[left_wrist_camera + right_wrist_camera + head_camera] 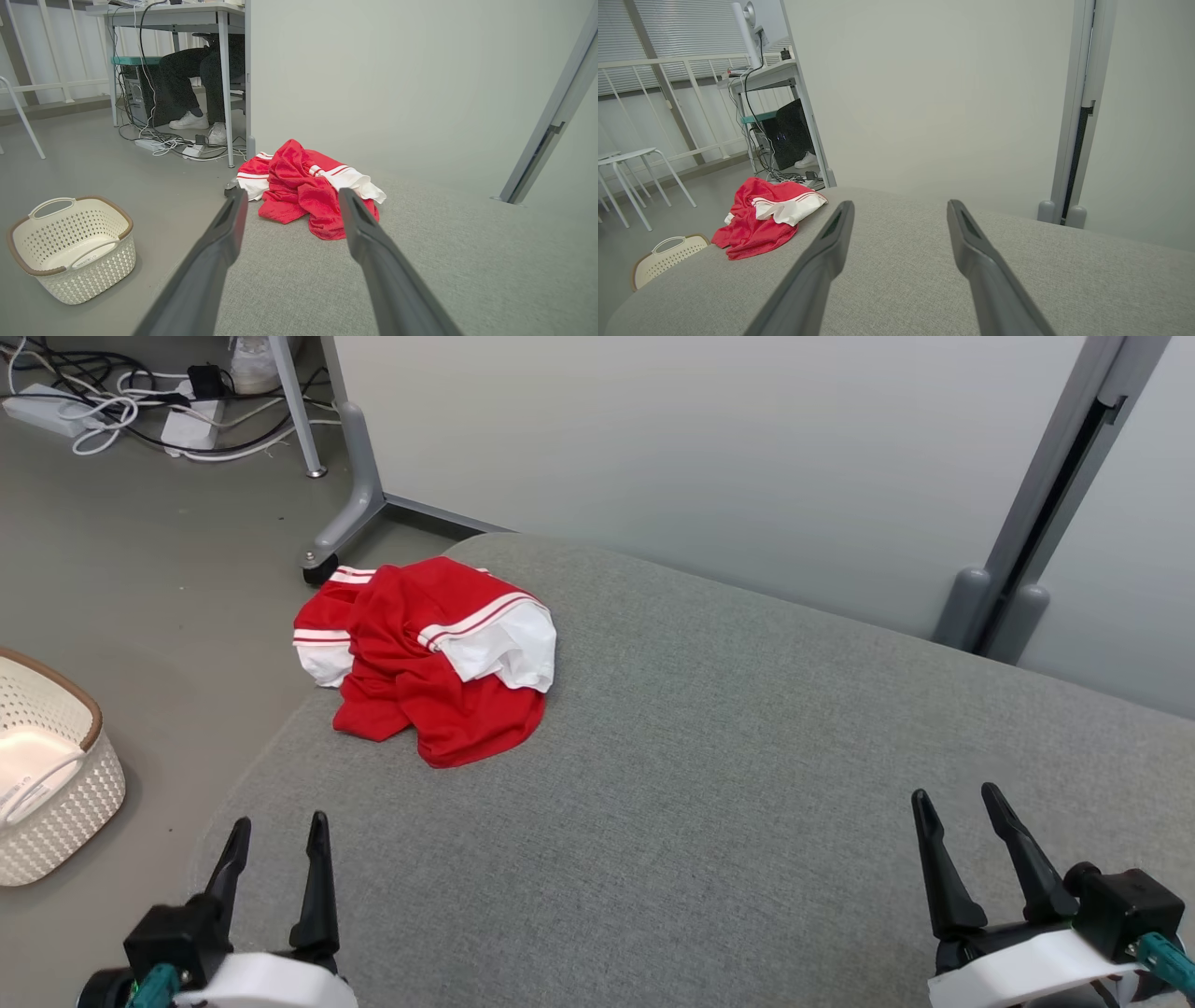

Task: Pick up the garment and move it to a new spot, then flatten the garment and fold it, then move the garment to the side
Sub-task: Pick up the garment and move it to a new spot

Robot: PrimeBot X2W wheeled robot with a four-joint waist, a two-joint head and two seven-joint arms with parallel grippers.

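Garment (425,658) overhangs cushion (700,756) edge (far left); left gripper (281,819), right gripper (954,792) spread, empty

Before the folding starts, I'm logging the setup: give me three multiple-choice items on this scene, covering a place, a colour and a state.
1. Where does the garment lie on the grey padded surface?
A. near right corner
B. far left corner
C. dead centre

2. What are the garment's colours?
A. blue and yellow
B. red and white
C. all black

3. The left gripper and right gripper are:
A. both open, holding nothing
B. both shut on the garment
C. left shut, right open

Answers:
1. B: it is bunched at the far left corner.
2. B: red cloth with white striped trim.
3. A: both pairs of fingers stand apart, short of the garment.
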